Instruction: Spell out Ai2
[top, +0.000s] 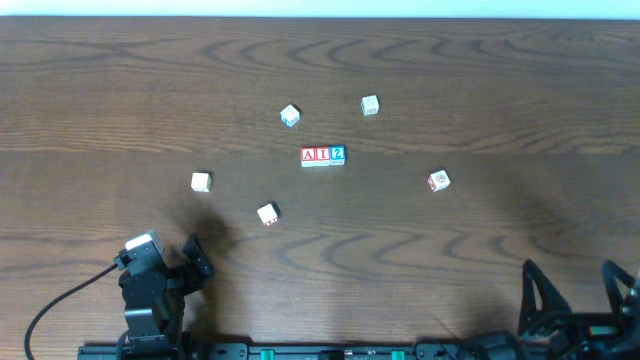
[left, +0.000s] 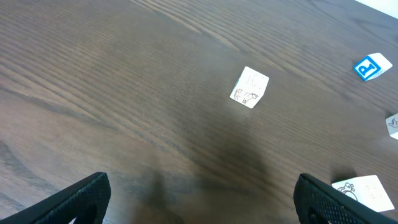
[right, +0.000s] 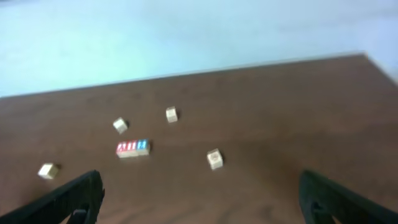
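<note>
Reading overhead, row (top: 322, 160): A cube (top: 308, 155), I cube (top: 322, 154), 2 cube (top: 338, 154) touching, in order; seemingly done. Left gripper (top: 195, 255), right gripper (top: 575, 295) spread, empty, well nearside of row. Left wrist: spare cubes (left: 250, 87) ahead, nothing blocking. Right wrist: blurred row beyond; further reaching risks knocking it crooked.

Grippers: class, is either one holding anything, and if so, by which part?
Nothing is held. The left gripper and right gripper are open and empty, away from the Ai2 cubes.
</note>
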